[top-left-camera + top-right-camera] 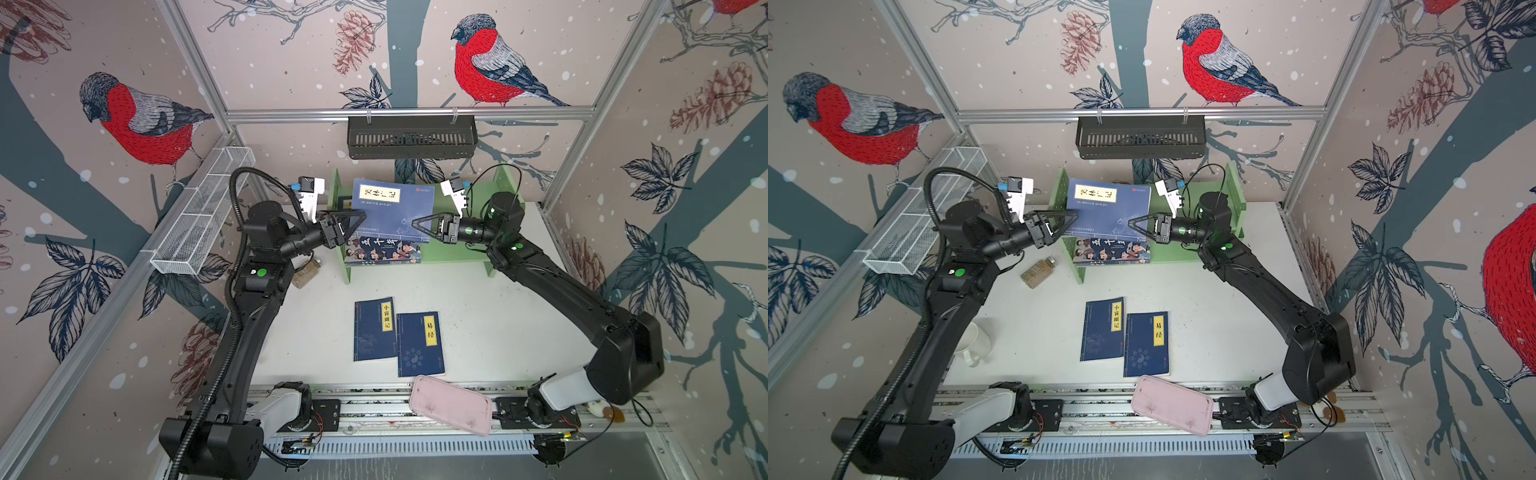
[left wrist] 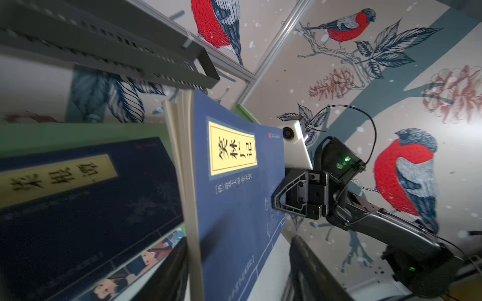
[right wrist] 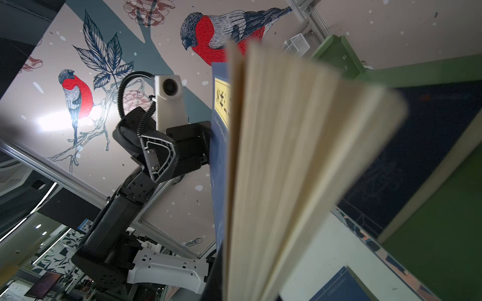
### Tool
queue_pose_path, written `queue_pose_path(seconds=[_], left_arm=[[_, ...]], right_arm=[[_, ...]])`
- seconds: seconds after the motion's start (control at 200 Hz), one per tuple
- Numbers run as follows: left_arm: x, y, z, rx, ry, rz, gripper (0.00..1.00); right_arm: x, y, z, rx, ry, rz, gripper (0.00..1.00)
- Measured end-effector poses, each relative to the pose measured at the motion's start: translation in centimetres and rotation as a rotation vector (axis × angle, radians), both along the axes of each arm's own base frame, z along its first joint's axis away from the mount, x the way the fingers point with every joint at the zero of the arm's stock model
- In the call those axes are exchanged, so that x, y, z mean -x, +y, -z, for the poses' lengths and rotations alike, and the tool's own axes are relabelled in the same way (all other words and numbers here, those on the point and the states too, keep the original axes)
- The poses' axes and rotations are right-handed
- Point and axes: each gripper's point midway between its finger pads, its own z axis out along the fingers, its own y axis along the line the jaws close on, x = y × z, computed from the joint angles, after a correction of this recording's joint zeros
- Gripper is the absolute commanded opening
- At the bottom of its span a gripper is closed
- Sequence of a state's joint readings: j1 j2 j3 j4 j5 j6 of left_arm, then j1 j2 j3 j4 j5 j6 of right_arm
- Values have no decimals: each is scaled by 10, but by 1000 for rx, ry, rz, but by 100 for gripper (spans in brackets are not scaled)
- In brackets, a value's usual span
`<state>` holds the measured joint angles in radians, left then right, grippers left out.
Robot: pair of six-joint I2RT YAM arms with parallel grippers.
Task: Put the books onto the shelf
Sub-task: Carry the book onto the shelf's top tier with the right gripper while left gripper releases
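Over the shelf (image 1: pixel 469 253), upper centre of frame: right gripper (image 1: pixel 417 224) is clenching the blue book (image 1: pixel 395 212); left gripper (image 1: pixel 360 218) straddling its other edge, jaws apart. Cartoon book (image 1: pixel 382 251) lying shelved. Two books (image 1: pixel 374 328) waiting lower centre. Left wrist view revealing another shelved navy book (image 2: pixel 78 195), nearly hidden from above.
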<state>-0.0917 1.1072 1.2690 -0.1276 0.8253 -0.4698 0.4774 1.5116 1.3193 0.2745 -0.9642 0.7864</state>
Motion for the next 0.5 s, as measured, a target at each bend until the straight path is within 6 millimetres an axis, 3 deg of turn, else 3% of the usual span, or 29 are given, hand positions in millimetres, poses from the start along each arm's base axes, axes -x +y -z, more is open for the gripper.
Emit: queue_pose_path(seconds=[0.135,0.5], left_arm=[[2,10,-10,-73,-73,-70,66],[-8,9,13,-101,-22,-64,67]], right_arm=[[-23,3,12,61,42,14,3],[-60,27,44,137,149,-32,7]])
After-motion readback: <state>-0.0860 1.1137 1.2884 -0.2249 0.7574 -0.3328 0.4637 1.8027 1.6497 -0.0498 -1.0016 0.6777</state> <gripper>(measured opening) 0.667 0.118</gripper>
